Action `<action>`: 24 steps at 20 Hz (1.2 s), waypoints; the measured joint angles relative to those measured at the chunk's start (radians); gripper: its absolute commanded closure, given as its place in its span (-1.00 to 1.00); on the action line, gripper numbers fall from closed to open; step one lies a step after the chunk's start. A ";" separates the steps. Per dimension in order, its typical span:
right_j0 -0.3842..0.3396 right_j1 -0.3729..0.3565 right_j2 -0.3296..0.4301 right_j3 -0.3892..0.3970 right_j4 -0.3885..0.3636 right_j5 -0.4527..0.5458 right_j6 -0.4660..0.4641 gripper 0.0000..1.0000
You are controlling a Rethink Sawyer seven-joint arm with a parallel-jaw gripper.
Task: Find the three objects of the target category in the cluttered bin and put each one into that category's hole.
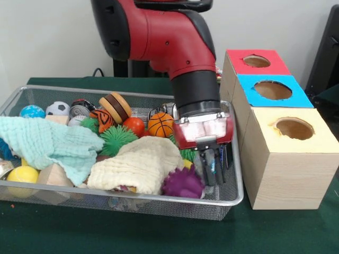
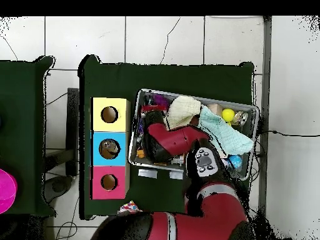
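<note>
The wire mesh bin (image 1: 106, 193) lies on the green table, full of toys and cloths; it also shows in the overhead view (image 2: 206, 99). My gripper (image 1: 213, 169) reaches down into the bin's right end, just right of a purple spiky ball (image 1: 183, 183) and close to the bin's side wall. A clear plastic bottle shows at my gripper's fingers in the front view. The blue-topped box with its round hole (image 1: 273, 90) stands right of the bin, the middle of three boxes; it also shows in the overhead view (image 2: 109, 149).
The red-topped box (image 1: 257, 61) stands behind the blue one, the yellow-topped box (image 1: 294, 128) in front. A mint cloth (image 1: 47, 143) and a cream cloth (image 1: 137, 164) cover much of the bin. A basketball (image 1: 160, 124), a green spiky ball (image 1: 117, 138) and other balls lie around them.
</note>
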 measured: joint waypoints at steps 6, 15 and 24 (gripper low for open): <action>0.103 0.007 -0.104 -0.001 0.110 -0.236 0.000 1.00; 0.108 0.038 -0.142 -0.020 0.122 -0.311 0.000 1.00; 0.127 -0.036 -0.193 0.010 0.113 -0.304 0.000 1.00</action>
